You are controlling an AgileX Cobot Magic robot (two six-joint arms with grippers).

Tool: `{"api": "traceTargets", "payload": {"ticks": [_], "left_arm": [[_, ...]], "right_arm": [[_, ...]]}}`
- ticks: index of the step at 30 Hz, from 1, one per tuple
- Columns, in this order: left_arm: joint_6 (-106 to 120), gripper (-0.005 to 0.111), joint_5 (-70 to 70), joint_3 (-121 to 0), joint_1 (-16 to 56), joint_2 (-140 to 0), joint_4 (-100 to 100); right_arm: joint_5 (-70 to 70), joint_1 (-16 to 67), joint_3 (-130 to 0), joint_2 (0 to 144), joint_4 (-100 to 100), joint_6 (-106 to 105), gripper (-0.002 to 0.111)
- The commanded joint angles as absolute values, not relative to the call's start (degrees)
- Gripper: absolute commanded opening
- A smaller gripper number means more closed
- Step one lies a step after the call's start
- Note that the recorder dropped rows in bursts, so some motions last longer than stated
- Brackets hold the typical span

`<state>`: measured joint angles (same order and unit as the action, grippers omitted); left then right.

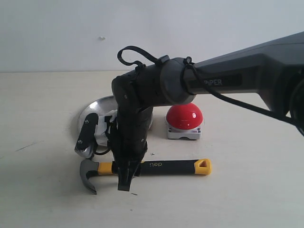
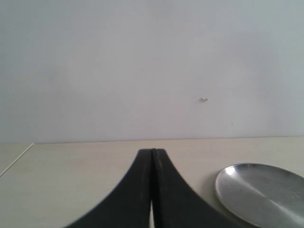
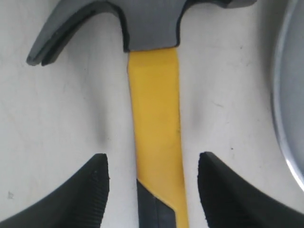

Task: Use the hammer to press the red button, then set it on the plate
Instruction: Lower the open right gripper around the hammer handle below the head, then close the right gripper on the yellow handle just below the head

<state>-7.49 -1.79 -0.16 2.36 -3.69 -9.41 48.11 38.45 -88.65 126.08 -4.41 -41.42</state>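
The hammer (image 1: 156,167) lies flat on the table, its dark head to the left and its yellow end to the right. My right gripper (image 1: 103,169) points down over the yellow neck just behind the head. In the right wrist view the right gripper (image 3: 153,159) stands open with one finger on each side of the hammer (image 3: 154,95), and gaps show on both sides. The red button (image 1: 184,115) sits on its grey base behind the handle. The silver plate (image 1: 97,108) lies behind the arm, partly hidden. My left gripper (image 2: 153,152) is shut and empty, left of the plate (image 2: 261,192).
The right arm (image 1: 228,78) reaches across from the right edge, above the button. A pale wall rises behind the table. The plate's rim (image 3: 285,95) runs close beside the hammer head.
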Motion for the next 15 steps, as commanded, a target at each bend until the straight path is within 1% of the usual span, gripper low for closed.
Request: {"api": "traceTargets", "payload": {"ticks": [1, 6, 9, 15], "left_arm": [[-7.7, 0.0, -2.4, 0.0, 2.3, -3.4, -9.6], [-7.7, 0.0, -2.4, 0.0, 2.3, -3.4, -9.6], [-7.7, 0.0, -2.4, 0.0, 2.3, -3.4, -9.6], [-7.7, 0.0, -2.4, 0.0, 2.3, -3.4, -9.6]], "right_arm": [[48.9, 38.6, -89.1, 125.8, -5.1, -38.6, 0.054], [49.6, 38.6, -89.1, 125.6, -4.6, -36.8, 0.054], [53.0, 38.6, -89.1, 125.6, -4.5, -37.5, 0.054], [53.2, 38.6, -89.1, 125.7, -4.6, -37.6, 0.054]]}}
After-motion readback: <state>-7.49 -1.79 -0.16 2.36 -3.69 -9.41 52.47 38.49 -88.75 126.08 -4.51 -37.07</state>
